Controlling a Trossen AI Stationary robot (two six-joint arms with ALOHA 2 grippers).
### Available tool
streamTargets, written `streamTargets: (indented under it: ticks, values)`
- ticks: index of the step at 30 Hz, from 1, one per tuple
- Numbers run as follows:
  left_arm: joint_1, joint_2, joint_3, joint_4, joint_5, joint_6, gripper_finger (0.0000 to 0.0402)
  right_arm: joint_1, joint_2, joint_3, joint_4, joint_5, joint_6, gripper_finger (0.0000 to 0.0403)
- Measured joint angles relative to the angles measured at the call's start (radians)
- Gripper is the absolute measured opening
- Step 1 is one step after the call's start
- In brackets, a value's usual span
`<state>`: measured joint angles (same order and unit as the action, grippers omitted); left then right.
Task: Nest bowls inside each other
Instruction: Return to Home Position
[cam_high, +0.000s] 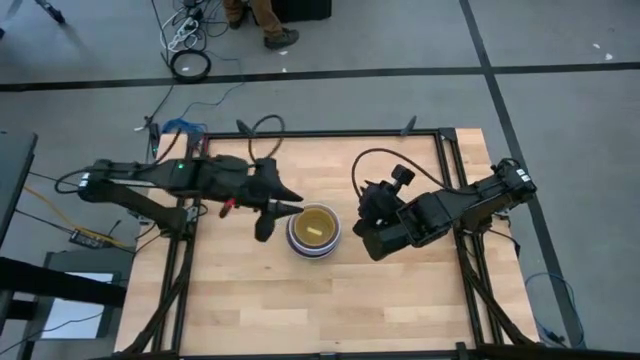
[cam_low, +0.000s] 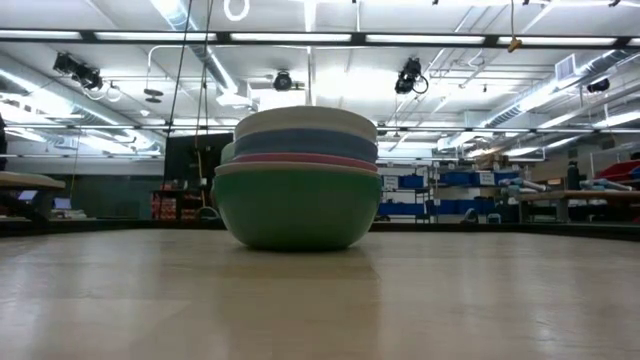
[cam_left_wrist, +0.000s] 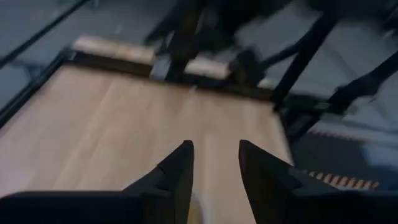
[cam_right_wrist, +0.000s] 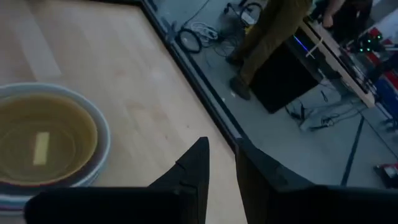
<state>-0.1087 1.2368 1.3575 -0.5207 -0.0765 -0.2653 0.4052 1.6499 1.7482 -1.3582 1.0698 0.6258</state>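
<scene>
The bowls stand nested in one stack (cam_high: 313, 232) at the middle of the table. In the low view the stack (cam_low: 297, 180) shows a green bowl outermost, resting on its base, with pink, blue and pale rims above it. From above, a yellow bowl (cam_right_wrist: 43, 140) lies innermost inside a white rim. My left gripper (cam_high: 280, 215) hovers open just left of the stack and above it, with nothing between its fingers (cam_left_wrist: 177, 171). My right gripper (cam_high: 366, 235) hangs to the right of the stack. Its fingers (cam_right_wrist: 196, 165) stand a narrow gap apart and hold nothing.
Bare wooden tabletop (cam_high: 300, 310) surrounds the stack on all sides. A black frame (cam_high: 440, 160) runs along the table's edges. Cables lie on the floor beyond the far edge, where a person's legs (cam_right_wrist: 267, 37) stand.
</scene>
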Motion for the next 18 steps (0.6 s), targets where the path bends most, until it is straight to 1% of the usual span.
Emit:
streamTargets:
  ticks: [3,4,5,6,7,8,9,10,11,12,13,14,16,18]
  values:
    - [-0.038,-0.025,-0.006,0.057,-0.012,0.003,0.0137,0.019,0.000,-0.003,0.039,0.019,-0.014,0.0065]
    - [-0.049,-0.026,-0.011,0.112,-0.031,0.021,0.0137,0.026,0.000,-0.003,0.101,0.043,-0.055,0.0065]
    - [-0.058,-0.026,-0.022,0.183,-0.043,0.076,0.0137,0.029,-0.001,-0.003,0.197,0.052,-0.122,0.0065]
    - [-0.063,-0.023,-0.034,0.256,-0.043,0.131,0.0137,0.025,-0.006,-0.003,0.306,0.028,-0.217,0.0065]
    - [-0.062,-0.017,-0.048,0.336,-0.040,0.168,0.0137,0.013,-0.012,-0.003,0.436,-0.045,-0.339,0.0065]
    - [-0.052,-0.005,-0.058,0.433,-0.023,0.204,0.0137,-0.003,-0.018,-0.003,0.578,-0.166,-0.469,0.0065]
    - [-0.029,0.004,-0.067,0.513,0.012,0.245,0.0137,-0.025,-0.025,-0.003,0.714,-0.322,-0.602,0.0065]
    - [-0.002,0.008,-0.076,0.555,0.048,0.276,0.0137,-0.054,-0.027,-0.003,0.842,-0.493,-0.713,0.0065]
    - [0.030,0.010,-0.084,0.577,0.078,0.289,0.0137,-0.083,-0.028,-0.001,0.952,-0.658,-0.791,0.0065]
    - [0.065,0.012,-0.087,0.582,0.098,0.291,0.0137,-0.112,-0.034,0.001,1.021,-0.796,-0.839,0.0065]
    - [0.102,0.010,-0.087,0.559,0.107,0.285,0.0137,-0.142,-0.045,0.004,1.025,-0.879,-0.857,0.0065]
    - [0.134,-0.006,-0.092,0.516,0.115,0.273,0.0137,-0.176,-0.061,0.012,1.016,-0.936,-0.857,0.0065]
    - [0.184,-0.061,-0.117,0.446,0.131,0.258,0.0137,-0.232,-0.113,0.014,0.961,-1.004,-0.845,0.0065]
    - [0.208,-0.143,-0.150,0.440,0.146,0.277,0.0137,-0.276,-0.177,-0.002,0.916,-1.077,-0.843,0.0065]
